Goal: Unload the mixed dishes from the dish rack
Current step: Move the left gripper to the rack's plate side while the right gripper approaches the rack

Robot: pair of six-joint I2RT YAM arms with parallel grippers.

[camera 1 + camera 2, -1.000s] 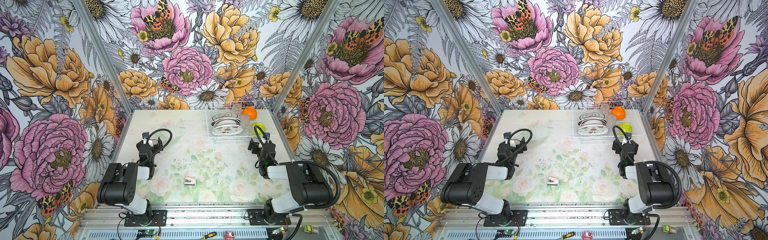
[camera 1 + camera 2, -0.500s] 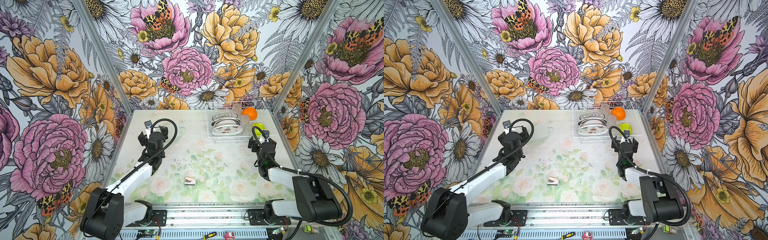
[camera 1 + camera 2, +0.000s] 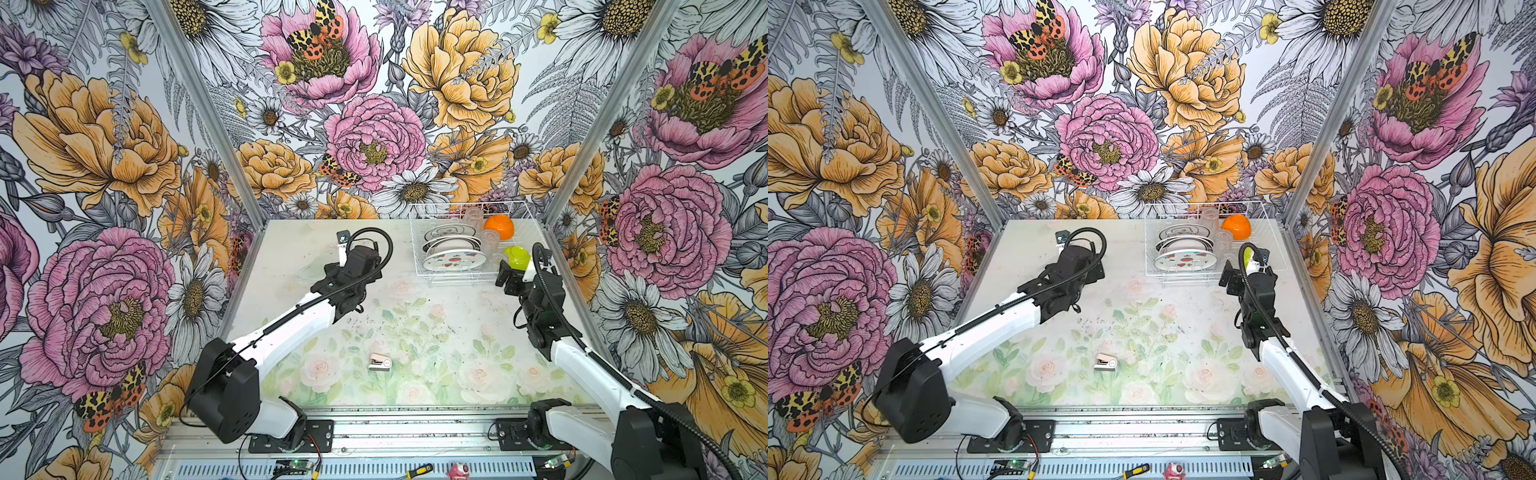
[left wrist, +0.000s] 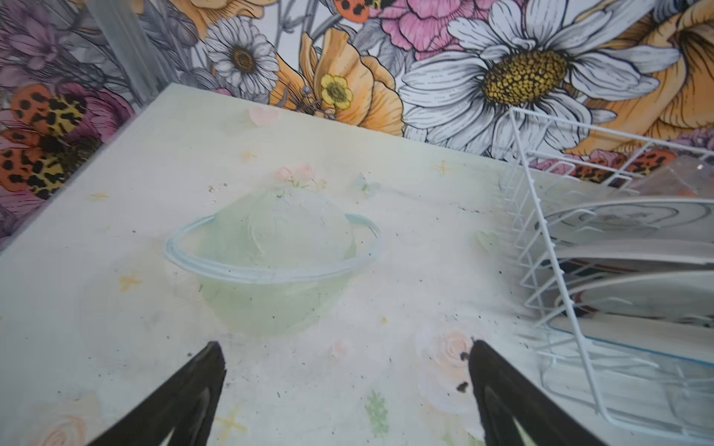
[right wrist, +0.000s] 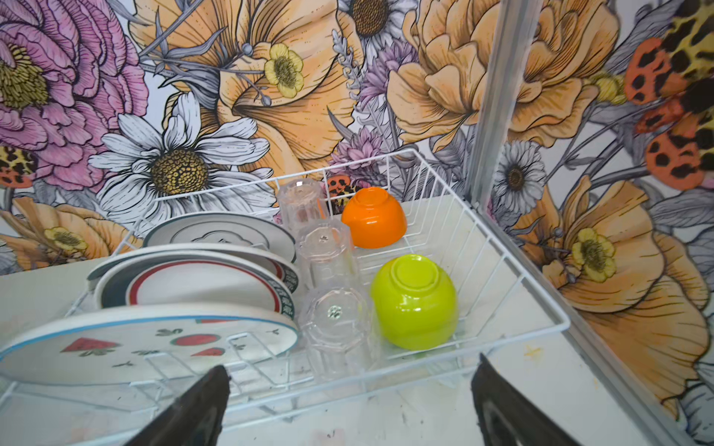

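Note:
The white wire dish rack (image 3: 457,273) (image 3: 1183,274) stands at the back right of the table. It holds a watermelon-print plate (image 3: 455,259) (image 5: 147,341) in front of three rimmed plates (image 5: 201,285). Three clear tumblers (image 5: 334,320) stand upside down in a row. Beside them lie an upturned orange bowl (image 3: 498,226) (image 5: 373,218) and an upturned lime-green bowl (image 3: 516,257) (image 5: 415,303). My right gripper (image 3: 508,276) (image 5: 351,365) is open and empty, just outside the rack's front rim (image 5: 502,249), facing the nearest tumbler. My left gripper (image 3: 332,279) (image 4: 344,347) hangs open over bare table left of the rack (image 4: 541,231).
A small pink-white stapler-like object (image 3: 379,362) (image 3: 1105,362) lies on the table's front middle. Flowered walls and metal corner posts (image 5: 498,104) close in the back and sides, with the rack close to the right post. The green planet (image 4: 270,255) is only printed on the tabletop.
Both arms have unfolded from near the front. The left reached toward the back middle-left of the table, the right up to the rack's front edge. Both grippers stayed open.

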